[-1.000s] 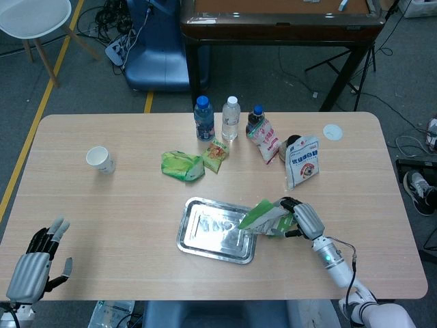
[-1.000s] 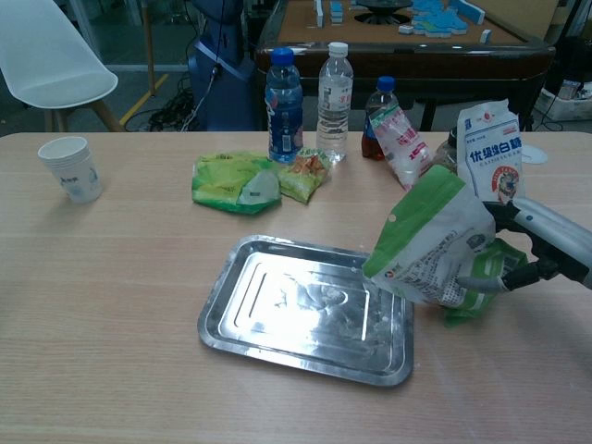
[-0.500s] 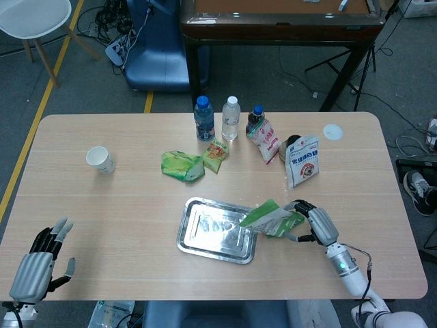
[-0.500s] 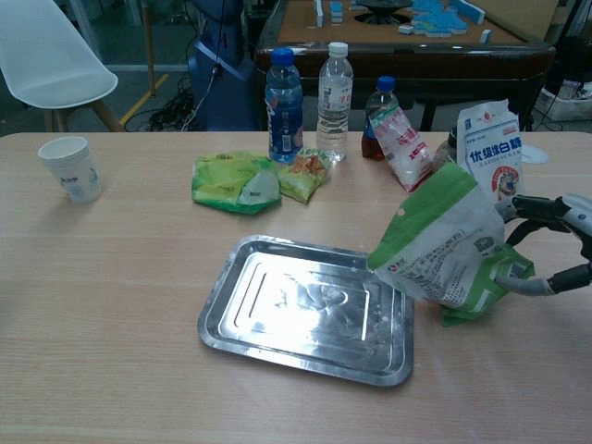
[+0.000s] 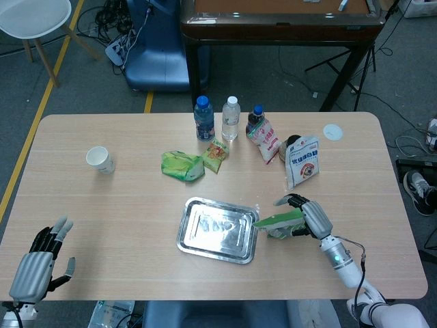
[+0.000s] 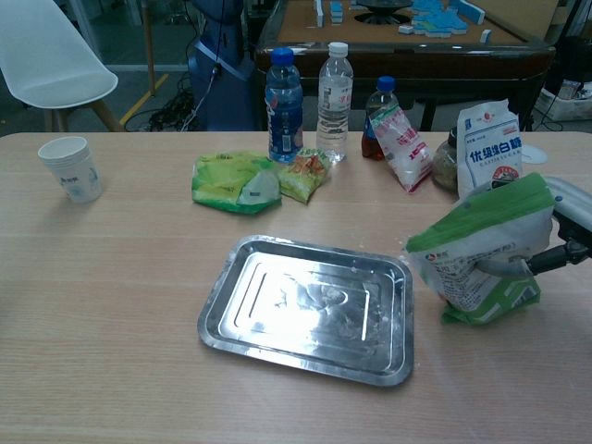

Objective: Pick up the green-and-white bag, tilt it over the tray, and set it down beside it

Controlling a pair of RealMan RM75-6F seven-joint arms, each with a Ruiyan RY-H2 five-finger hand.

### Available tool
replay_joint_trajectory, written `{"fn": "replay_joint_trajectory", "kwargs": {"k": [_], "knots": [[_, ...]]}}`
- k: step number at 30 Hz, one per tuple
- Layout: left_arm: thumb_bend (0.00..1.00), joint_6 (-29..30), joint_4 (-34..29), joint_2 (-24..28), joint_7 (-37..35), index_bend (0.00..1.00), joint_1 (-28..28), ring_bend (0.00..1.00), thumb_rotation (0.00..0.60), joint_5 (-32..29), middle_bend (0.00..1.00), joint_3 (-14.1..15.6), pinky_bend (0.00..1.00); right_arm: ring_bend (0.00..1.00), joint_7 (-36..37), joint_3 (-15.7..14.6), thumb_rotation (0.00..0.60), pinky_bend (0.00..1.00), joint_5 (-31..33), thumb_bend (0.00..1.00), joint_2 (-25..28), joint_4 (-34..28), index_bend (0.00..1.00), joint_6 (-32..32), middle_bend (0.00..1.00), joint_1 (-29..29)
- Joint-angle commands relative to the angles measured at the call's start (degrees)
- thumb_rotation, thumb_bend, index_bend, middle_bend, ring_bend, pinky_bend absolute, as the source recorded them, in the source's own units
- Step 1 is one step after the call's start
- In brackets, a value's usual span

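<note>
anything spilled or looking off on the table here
Yes. White powdery residue sits on the tray floor and speckles the table just past its right corner, next to the green-and-white bag. The bag stands beside the tray, leaning toward it, with the right robot hand holding it.

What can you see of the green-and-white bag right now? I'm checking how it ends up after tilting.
The green-and-white bag is a soft plastic pouch, green along its top edge and bottom corner, white in the middle with small dark print. It sits on the table just right of the metal tray, clear of the tray's rim or nearly so, leaning with its top toward the tray. The right hand holds it from the right side. Whether its top is open cannot be told.
</note>
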Motion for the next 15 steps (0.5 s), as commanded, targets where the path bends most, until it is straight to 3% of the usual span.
{"fn": "replay_joint_trajectory", "kwargs": {"k": [1, 15], "knots": [[0.47, 0.17, 0.13, 0.13, -0.27, 0.01, 0.17, 0.06, 0.600, -0.14, 0.00, 0.05, 0.02, 0.24, -1.09, -0.19, 0.600, 0.33, -0.42, 0.00, 0.45, -1.11, 0.34, 0.91, 0.37, -0.16], [0.47, -0.62, 0.32, 0.34, -0.34, 0.01, -0.42, 0.06, 0.600, -0.06, 0.00, -0.06, 0.02, 0.23, -5.22, -0.99, 0.600, 0.32, 0.09, 0.00, 7.42, -6.11, 0.34, 6.68, 0.35, -6.21]]}}
